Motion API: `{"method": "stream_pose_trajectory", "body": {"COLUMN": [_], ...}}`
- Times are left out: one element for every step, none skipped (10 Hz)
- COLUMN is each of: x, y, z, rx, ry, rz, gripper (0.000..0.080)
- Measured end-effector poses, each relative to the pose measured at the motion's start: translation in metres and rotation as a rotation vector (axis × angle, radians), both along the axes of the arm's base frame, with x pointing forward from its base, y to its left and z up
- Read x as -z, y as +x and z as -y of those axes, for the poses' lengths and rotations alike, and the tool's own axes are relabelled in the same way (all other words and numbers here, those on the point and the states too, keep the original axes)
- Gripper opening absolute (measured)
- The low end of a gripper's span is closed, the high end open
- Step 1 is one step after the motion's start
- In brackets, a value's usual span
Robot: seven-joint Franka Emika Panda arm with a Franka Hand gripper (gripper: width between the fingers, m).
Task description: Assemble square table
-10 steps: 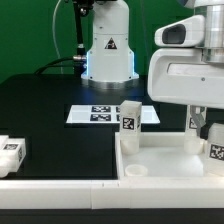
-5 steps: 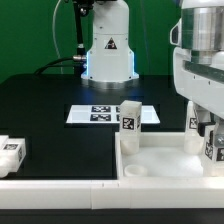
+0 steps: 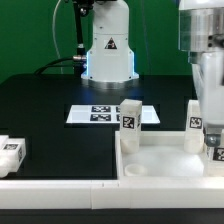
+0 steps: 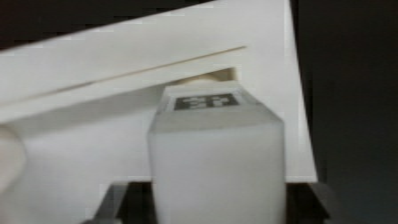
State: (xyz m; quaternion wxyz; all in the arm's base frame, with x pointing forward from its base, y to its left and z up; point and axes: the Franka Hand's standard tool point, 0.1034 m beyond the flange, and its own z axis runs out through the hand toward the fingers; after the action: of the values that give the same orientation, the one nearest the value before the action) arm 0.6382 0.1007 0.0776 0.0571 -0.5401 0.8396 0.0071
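Note:
The square table top [image 3: 127,158], a white tray with a raised rim, lies at the exterior view's lower right. Two white tagged legs stand upright in its far corners, one on the left [image 3: 130,116] and one on the right [image 3: 194,127]. My gripper [image 3: 214,140] hangs at the right edge of that view, shut on a third leg [image 3: 219,153] held upright over the tray's near right corner. In the wrist view that leg [image 4: 214,140] fills the space between my gripper's [image 4: 214,205] jaws, its tag facing the camera, with the tray's rim [image 4: 143,70] behind it. A fourth leg [image 3: 10,153] lies at the far left.
The marker board [image 3: 95,113] lies flat behind the tray. The robot base [image 3: 108,50] stands at the back. A long white bar [image 3: 60,190] runs along the front edge. Black table [image 3: 50,110] stretches to the left.
The arm's white body has swung to the exterior view's right, uncovering the far right leg. The gripper and the held leg stayed at the tray's right corner.

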Motion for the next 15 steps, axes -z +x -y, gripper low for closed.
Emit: {"method": "stream_pose_trajectory", "body": {"x": [0.000, 0.000, 0.000, 0.000, 0.000, -0.002, -0.018, -0.036, -0.049, -0.053, -0.051, -0.050, -0.050, -0.051, -0.053], "y": [-0.001, -0.001, -0.002, -0.002, -0.002, -0.001, 0.003, 0.006, 0.009, 0.012, 0.011, 0.011, 0.011, 0.011, 0.011], "z": [0.000, 0.001, 0.001, 0.001, 0.001, 0.002, 0.008, 0.017, 0.028, 0.031, 0.029, 0.029, 0.029, 0.030, 0.039], "rx": [0.024, 0.038, 0.052, 0.024, 0.007, -0.021, -0.089, -0.133, -0.155, -0.145, -0.149, -0.149, -0.149, -0.156, -0.242], "ry": [-0.005, 0.003, 0.002, -0.007, -0.009, -0.011, -0.012, -0.011, -0.012, -0.013, -0.014, -0.015, -0.015, -0.016, -0.029], "rz": [0.006, 0.007, 0.007, 0.009, 0.010, 0.015, 0.038, 0.064, 0.085, 0.095, 0.091, 0.090, 0.090, 0.091, 0.095], "gripper": [0.0291, 0.0291, 0.0292, 0.0292, 0.0293, 0.0293, 0.0513, 0.0513, 0.0621, 0.0641, 0.0641, 0.0648, 0.0648, 0.0649, 0.0649]}}
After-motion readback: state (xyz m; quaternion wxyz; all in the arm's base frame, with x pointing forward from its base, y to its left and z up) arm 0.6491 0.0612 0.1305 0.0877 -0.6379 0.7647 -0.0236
